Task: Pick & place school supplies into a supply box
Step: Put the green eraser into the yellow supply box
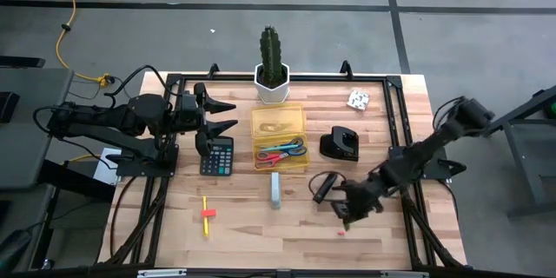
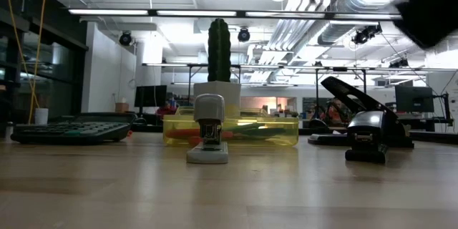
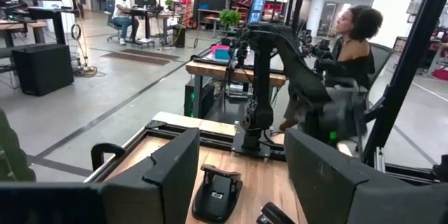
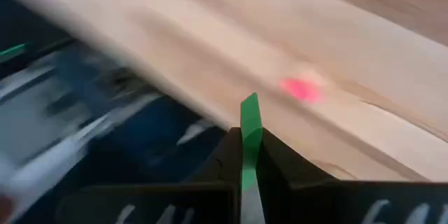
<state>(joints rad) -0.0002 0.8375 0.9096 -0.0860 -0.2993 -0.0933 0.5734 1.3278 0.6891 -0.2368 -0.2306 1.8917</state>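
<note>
Near the front right of the bench: the right gripper [image 1: 347, 215] is held low, jaws closed on a thin green eraser [image 4: 249, 129], as seen in the right wrist view.
Pink eraser [image 1: 340, 233]: lying on the wood just in front of the right gripper, close to the bench's front edge; it is seen beyond the green eraser in the right wrist view [image 4: 302, 88].
Box [image 1: 279, 128]: yellow, at the middle of the bench, just in front of the cactus pot [image 1: 271, 86].
Scissors: a red-handled pair [image 1: 271, 159] and a blue-handled pair [image 1: 291, 148] are lying inside the box, at its front end.
Left gripper [image 1: 228, 115]: held over the back left of the bench, above the calculator [image 1: 216, 155], jaws spread with nothing between them.
Pencil [image 1: 207, 215]: yellow with orange, lying near the front left of the bench.
Stapler [image 1: 275, 189]: grey, just in front of the box.
Hole punch [image 1: 339, 144]: black, to the right of the box.
White piece [image 1: 358, 99]: near the back right corner of the bench.
Beyond the bench: a seated person [image 3: 350, 49] is seen in the left wrist view.
</note>
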